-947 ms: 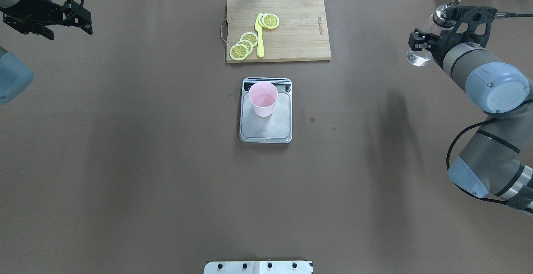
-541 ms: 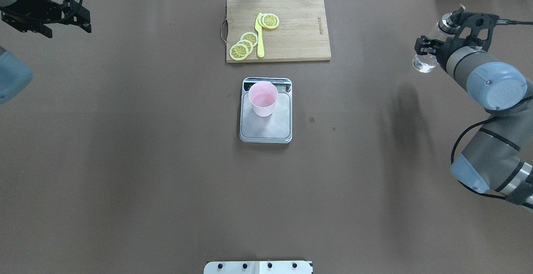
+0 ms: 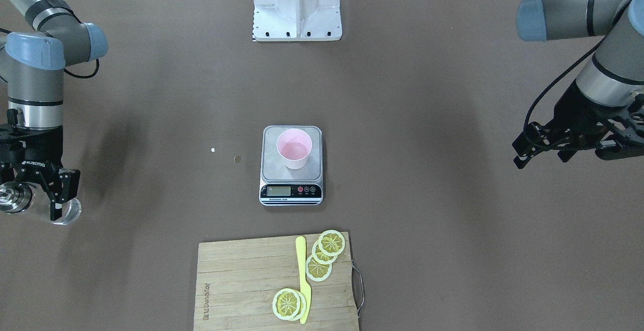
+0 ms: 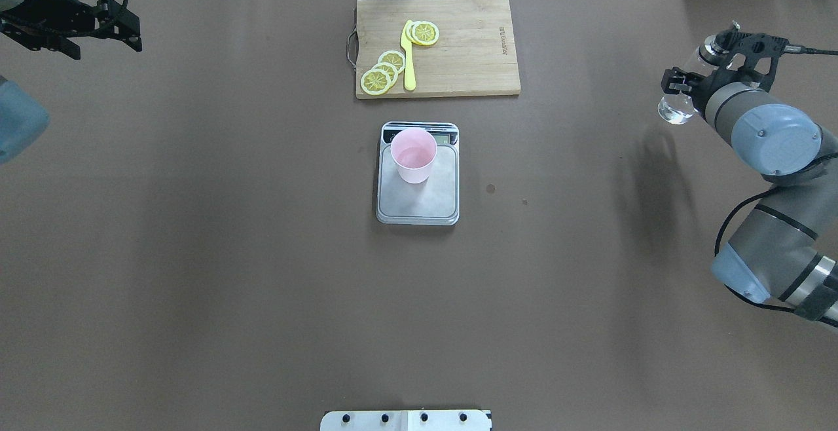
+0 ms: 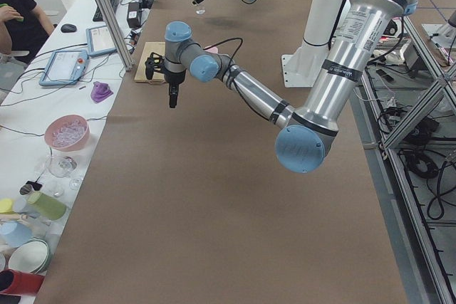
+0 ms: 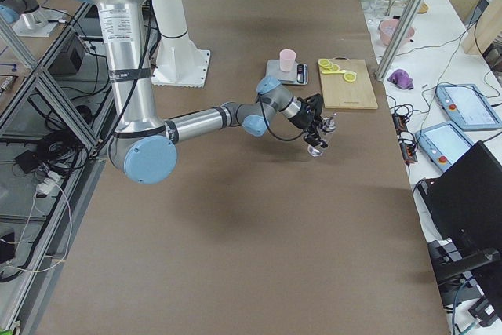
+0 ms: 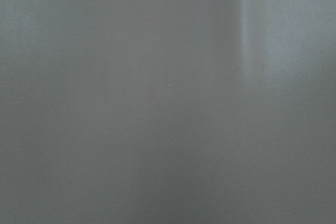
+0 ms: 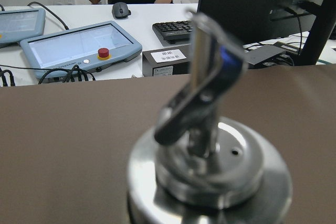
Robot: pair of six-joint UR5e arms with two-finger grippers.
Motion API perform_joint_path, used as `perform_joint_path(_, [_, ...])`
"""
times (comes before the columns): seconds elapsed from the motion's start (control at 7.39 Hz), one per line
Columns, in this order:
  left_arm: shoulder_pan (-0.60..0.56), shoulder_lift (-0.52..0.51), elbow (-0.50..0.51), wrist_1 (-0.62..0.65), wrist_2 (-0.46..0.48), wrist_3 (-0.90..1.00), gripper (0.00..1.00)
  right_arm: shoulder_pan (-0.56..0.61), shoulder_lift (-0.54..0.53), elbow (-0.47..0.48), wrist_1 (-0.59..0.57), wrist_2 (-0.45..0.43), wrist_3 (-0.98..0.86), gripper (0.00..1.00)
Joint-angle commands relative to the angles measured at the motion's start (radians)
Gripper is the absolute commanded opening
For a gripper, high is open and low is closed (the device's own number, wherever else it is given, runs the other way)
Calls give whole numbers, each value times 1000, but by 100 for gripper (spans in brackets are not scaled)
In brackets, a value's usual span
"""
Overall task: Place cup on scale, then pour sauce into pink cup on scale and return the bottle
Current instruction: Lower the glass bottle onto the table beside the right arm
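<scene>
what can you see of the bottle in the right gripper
The bottle is small, cylindrical and made of clear glass. It is topped by a shiny metal pourer cap with a thin spout. The right gripper is shut around its middle and holds it, apparently a little tilted, above the brown table near the right end. It is well away from the scale. Nothing else touches it. How much liquid it holds is hard to tell.

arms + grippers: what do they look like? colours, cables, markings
Right arm and left arm: silver-grey tubes, blue joint caps, black bands, black cable looping to each wrist. Right gripper and left gripper: black, two fingers each; white ROBOTIQ lettering shows on the right one.
</scene>
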Motion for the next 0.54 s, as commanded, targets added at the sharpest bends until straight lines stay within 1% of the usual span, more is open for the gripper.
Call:
perform_joint_path(0.0, [0,1,0,0,0,0,99,0,-10,-16,-3,18,10,0])
perform_joint_path(0.14, [0,1,0,0,0,0,99,0,-16,-44,2,13,5,0])
perform_joint_path(0.41, [0,6,-2,0,0,0,99,-4,-18,-48,-1,12,-4,0])
